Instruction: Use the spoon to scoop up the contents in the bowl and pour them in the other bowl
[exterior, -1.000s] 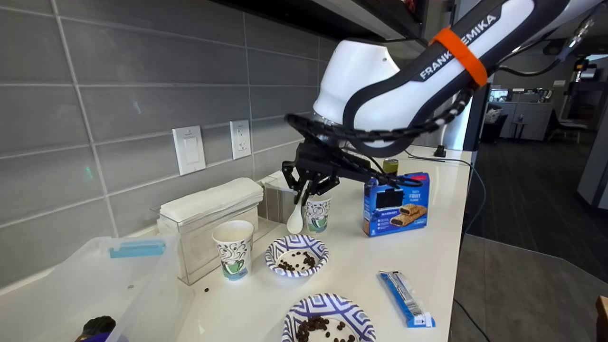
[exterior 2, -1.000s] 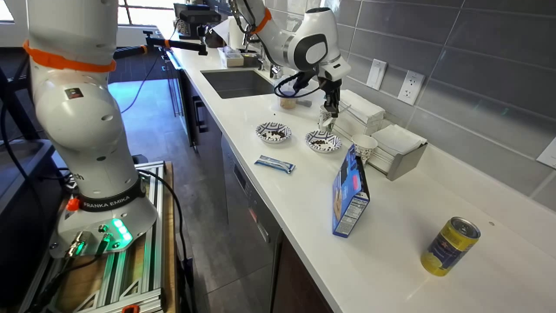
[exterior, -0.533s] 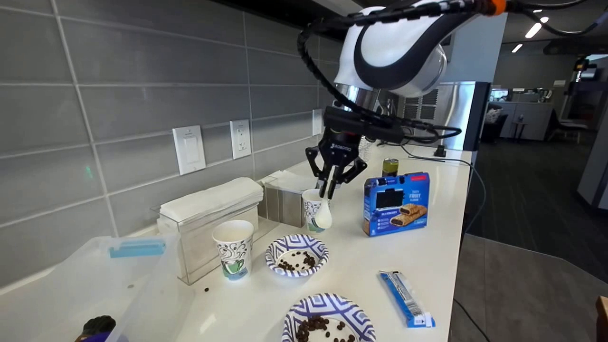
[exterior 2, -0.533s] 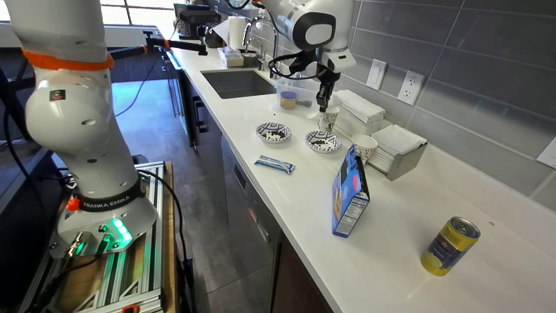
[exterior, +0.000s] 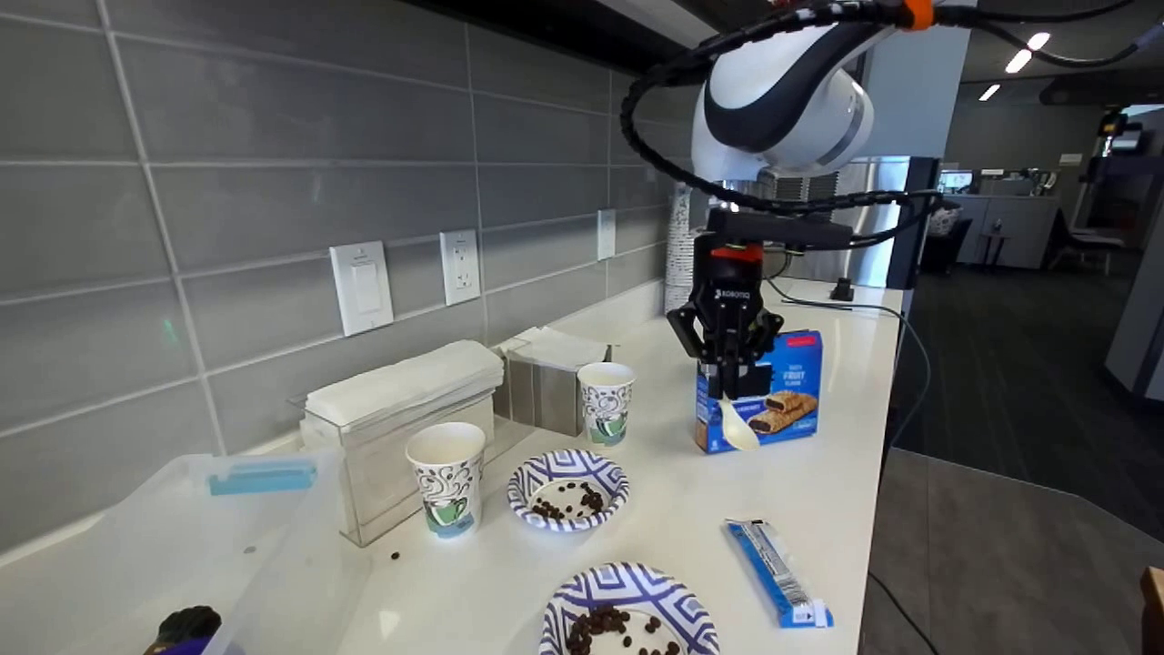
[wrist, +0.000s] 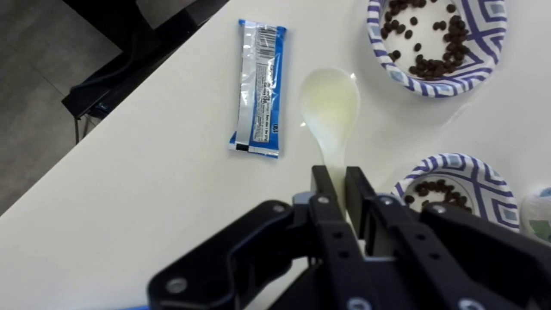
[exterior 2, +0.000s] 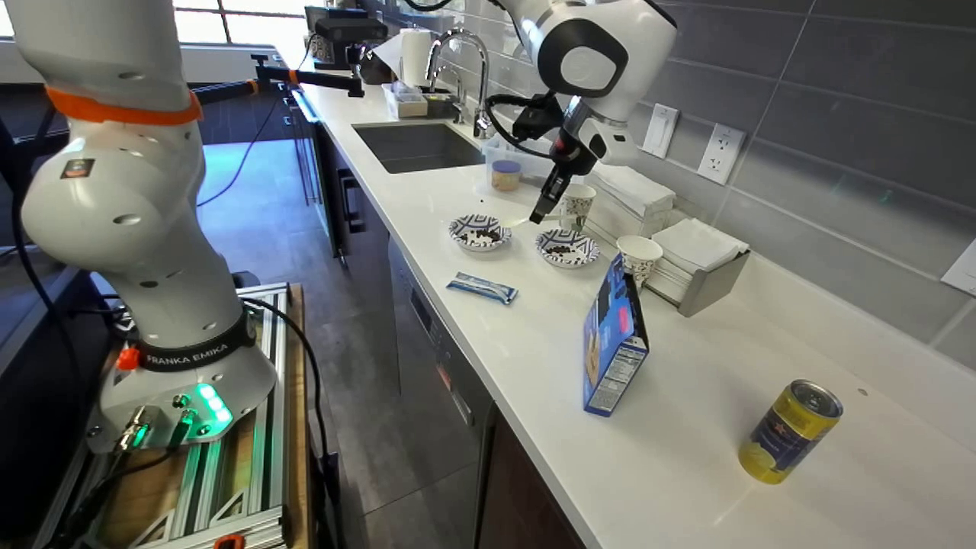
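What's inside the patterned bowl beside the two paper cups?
The bowl holds dark brown bean-like bits, scattered loosely on its white bottom. In the wrist view, the gripper covers part of its inside, hiding whatever lies there.

Spoon: cream-white, held aloft
Bowls: two, patterned, upright, near each other
Beans: brown, loose in both

Tally: 2 patterned bowls, 1 spoon, 2 batches of brown beans, 1 gripper.
Also 2 paper cups, 2 napkin holders, 1 blue box, 1 blue-and-white packet, 1 yellow can, 1 lidded jar, 1 sink, 3 wall plates; 1 stray bean outside the bowls; beans in each bowl overlap, exact number there can't be read.
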